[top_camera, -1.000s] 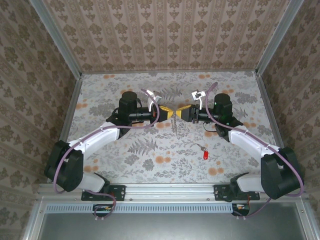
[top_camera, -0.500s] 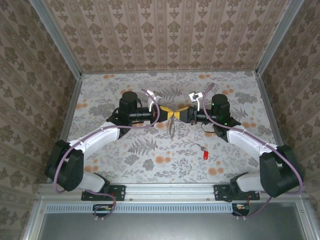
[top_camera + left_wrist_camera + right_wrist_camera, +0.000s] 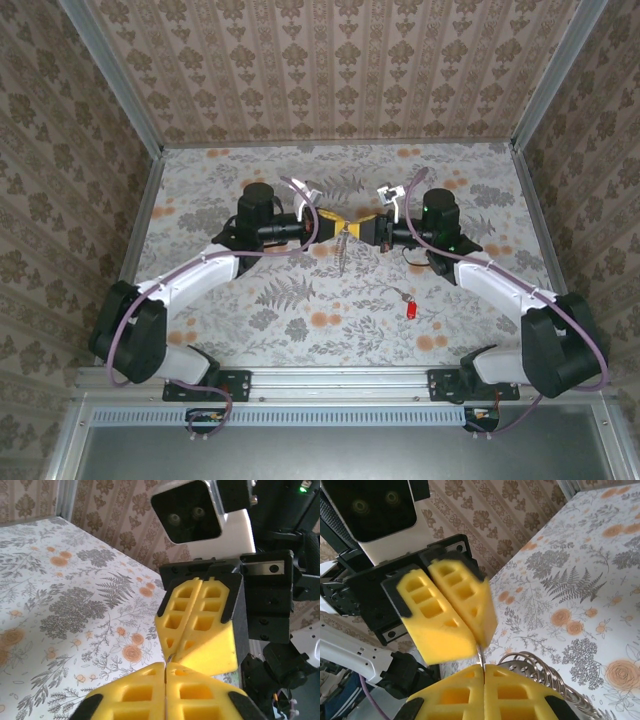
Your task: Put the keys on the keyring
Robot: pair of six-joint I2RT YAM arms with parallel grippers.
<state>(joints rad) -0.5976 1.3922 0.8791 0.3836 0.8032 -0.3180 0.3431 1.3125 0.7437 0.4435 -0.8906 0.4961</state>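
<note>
Fingertips of the left gripper (image 3: 334, 226) and the right gripper (image 3: 357, 227) meet nose to nose above the floral-patterned table (image 3: 250, 320), each pair of yellow ribbed foam pads (image 3: 205, 652) pressed together. In the right wrist view a thin wire runs out of the seam of the right gripper's pads up to the left gripper's tip, so both appear clamped on the brownish-grey metal keyring (image 3: 343, 252), which shows there as stacked silvery wire loops (image 3: 540, 666). It hangs from the meeting point, its long axis running away from the tips toward the arm bases. The keys (image 3: 408, 306), a tiny silvery metal piece with a red plastic end, lie on the table well apart from both tips, on the right gripper's side and nearer the bases, red end toward the bases.
</note>
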